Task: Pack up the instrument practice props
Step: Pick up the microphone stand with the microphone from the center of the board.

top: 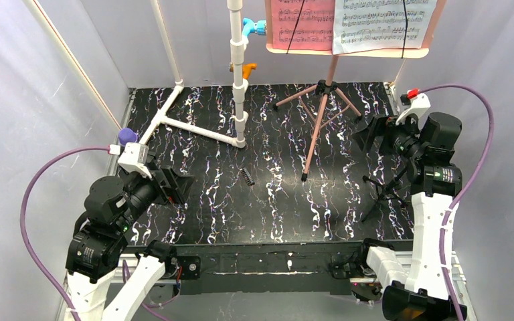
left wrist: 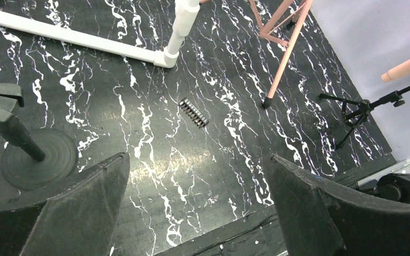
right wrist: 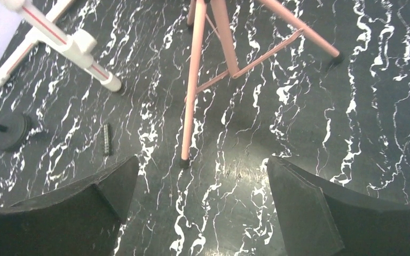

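Observation:
The pink tripod music stand [top: 321,114] stands at the back middle, with its desk [top: 348,50] at the top edge. On the desk are a pink page [top: 301,23] and a white page [top: 381,23]. One stand leg shows in the right wrist view [right wrist: 195,80] and in the left wrist view [left wrist: 285,53]. A purple tube end [top: 127,136] pokes up by my left arm. A beige-pink tube [left wrist: 408,65] sits on a small black tripod [left wrist: 363,109]. My left gripper [top: 177,184] [left wrist: 197,156] and right gripper [top: 369,134] [right wrist: 203,158] are open, empty and above the mat.
The white pipe frame [top: 239,80] with blue and orange fittings stands at the back left. A small black comb-like clip [top: 245,176] lies mid-mat and also shows in the left wrist view [left wrist: 194,112]. A black round-based stand [left wrist: 37,154] is by my left gripper. White walls enclose the mat.

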`<state>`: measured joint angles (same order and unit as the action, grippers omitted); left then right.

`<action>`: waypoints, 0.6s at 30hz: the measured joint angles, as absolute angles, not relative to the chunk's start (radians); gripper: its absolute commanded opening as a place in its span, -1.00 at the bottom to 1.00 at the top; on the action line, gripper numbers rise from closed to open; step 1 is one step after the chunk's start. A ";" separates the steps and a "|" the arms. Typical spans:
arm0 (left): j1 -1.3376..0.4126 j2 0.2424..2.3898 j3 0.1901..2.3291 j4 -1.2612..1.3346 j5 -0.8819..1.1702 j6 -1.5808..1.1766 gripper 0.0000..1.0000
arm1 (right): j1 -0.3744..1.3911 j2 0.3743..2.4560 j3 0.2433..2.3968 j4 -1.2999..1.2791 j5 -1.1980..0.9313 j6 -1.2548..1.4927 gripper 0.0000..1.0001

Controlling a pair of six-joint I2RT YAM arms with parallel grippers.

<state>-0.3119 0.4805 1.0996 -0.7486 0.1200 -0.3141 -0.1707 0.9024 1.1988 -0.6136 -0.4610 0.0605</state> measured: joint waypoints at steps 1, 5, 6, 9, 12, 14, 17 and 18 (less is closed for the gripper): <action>-0.312 0.480 1.100 -0.757 0.122 -0.314 0.99 | -0.174 0.902 1.188 -0.618 -0.479 0.043 1.00; -0.312 0.480 1.100 -0.794 0.136 -0.316 0.99 | -0.183 0.902 1.159 -0.649 -0.545 -0.058 1.00; -0.312 0.480 1.100 -0.799 0.140 -0.318 0.99 | -0.185 0.902 1.155 -0.652 -0.556 -0.078 1.00; -0.312 0.480 1.100 -0.812 0.150 -0.326 0.99 | -0.191 0.902 1.150 -0.677 -0.617 -0.178 1.00; -0.312 0.480 1.100 -0.826 0.150 -0.334 0.99 | -0.192 0.903 1.149 -0.725 -0.717 -0.300 1.00; -0.312 0.480 1.100 -0.834 0.149 -0.338 0.99 | -0.191 0.903 1.147 -0.753 -0.778 -0.365 1.00; -0.312 0.480 1.100 -0.849 0.145 -0.347 0.99 | -0.192 0.899 1.124 -0.762 -0.844 -0.429 1.00; -0.312 0.480 1.100 -0.850 0.145 -0.349 0.99 | -0.191 0.896 1.108 -0.760 -0.860 -0.448 1.00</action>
<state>-0.3119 0.4805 1.1004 -0.8505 0.1452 -0.3492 -0.1913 0.8963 1.1084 -0.7601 -0.8604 -0.4477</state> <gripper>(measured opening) 0.994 1.001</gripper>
